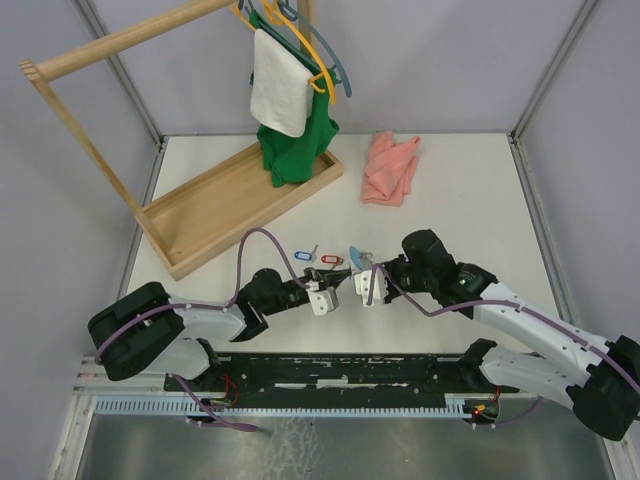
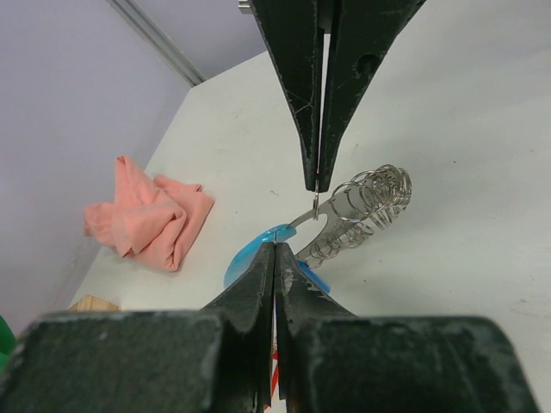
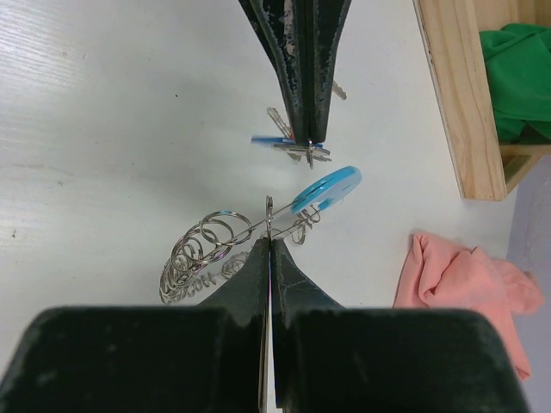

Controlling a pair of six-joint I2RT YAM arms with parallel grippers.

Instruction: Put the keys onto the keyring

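The keyring (image 1: 357, 257) lies mid-table, a coil of silver loops (image 2: 370, 200) with a bright blue curved section (image 2: 248, 256); it also shows in the right wrist view (image 3: 202, 249). My left gripper (image 2: 274, 246) is shut, and a red and white tag shows between its fingers. My right gripper (image 3: 269, 242) is shut on the keyring's thin silver wire. The two tips face each other across the keyring. A blue-tagged key (image 1: 303, 256) lies just left of them (image 3: 275, 139). A red tag (image 1: 330, 260) sits at the left gripper (image 1: 336, 270).
A pink cloth (image 1: 390, 168) lies at the back right, also in the left wrist view (image 2: 146, 219). A wooden hanger rack (image 1: 240, 205) with a green garment (image 1: 290, 150) and a white towel stands at the back left.
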